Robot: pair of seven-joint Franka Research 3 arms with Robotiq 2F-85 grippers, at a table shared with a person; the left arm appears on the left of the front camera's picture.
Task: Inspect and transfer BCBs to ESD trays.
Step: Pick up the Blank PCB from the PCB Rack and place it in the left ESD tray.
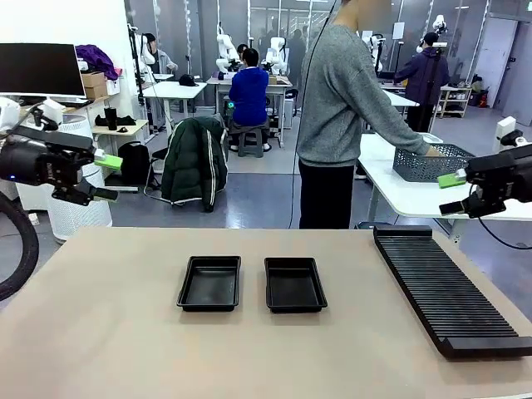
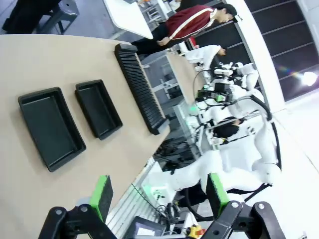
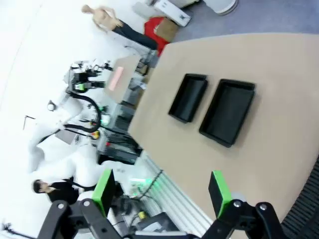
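Two black ESD trays sit side by side mid-table, the left tray (image 1: 209, 283) and the right tray (image 1: 294, 284), both with bare floors. They also show in the left wrist view (image 2: 50, 127) (image 2: 98, 109) and the right wrist view (image 3: 228, 113) (image 3: 188, 97). My left gripper (image 1: 106, 177) hangs open at the left, high above the table edge, nothing between its fingers (image 2: 102, 196). My right gripper (image 1: 453, 193) hangs open at the right, above the rack's far end, fingers (image 3: 219, 192) apart. The BCBs are out of view.
A long black ribbed rack (image 1: 445, 288) lies along the table's right side. Beyond the far edge a person in a grey sweater (image 1: 341, 100) stands turned away, hand at a dark mesh basket (image 1: 431, 162) on a white table.
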